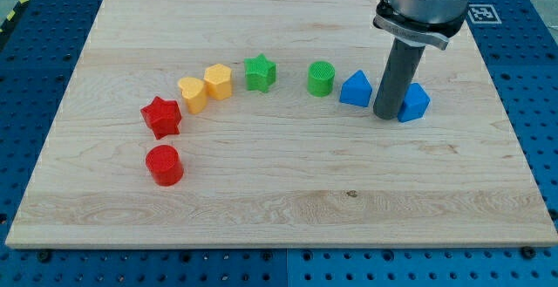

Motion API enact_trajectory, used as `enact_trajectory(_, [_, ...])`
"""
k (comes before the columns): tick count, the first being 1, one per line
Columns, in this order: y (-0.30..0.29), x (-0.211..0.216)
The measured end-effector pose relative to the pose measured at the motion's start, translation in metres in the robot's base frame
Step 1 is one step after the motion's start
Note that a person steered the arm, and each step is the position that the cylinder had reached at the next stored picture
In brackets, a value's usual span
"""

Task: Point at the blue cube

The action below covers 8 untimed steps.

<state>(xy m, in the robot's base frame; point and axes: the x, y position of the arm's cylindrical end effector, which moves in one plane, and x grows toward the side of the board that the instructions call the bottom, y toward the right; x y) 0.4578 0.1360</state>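
The wooden board lay wide and bare along the view's bottom, below the whole arc of blocks, and a narrower bare band ran along the view's top edge. Taking my tip as the landmark: it stood on the board toward the view's upper right, set between two blue blocks. The one just to its right, the blue cube, touched or nearly touched the rod; its shape was partly hidden. The blue block on its left sat just beside the rod, pointed on top. Open board stretched from the cube to the right edge.

Left of my tip came a green cylinder, then a green star, an orange block touching a yellow block, a red star, and lowest, a red cylinder, well apart.

The arm carried no claw, only the rod, so nothing was gripped.
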Motion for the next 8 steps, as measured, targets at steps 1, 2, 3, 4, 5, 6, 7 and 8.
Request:
enact_trajectory(1, [0.010,0.033])
enact_trajectory(2, [0.027,0.073])
enact_trajectory(3, [0.028,0.090])
enact_trajectory(4, [0.054,0.089])
enact_trajectory(5, [0.099,0.069])
enact_trajectory(6, [0.123,0.031])
enact_trajectory(7, [0.114,-0.032])
enact_trajectory(8, [0.091,-0.066])
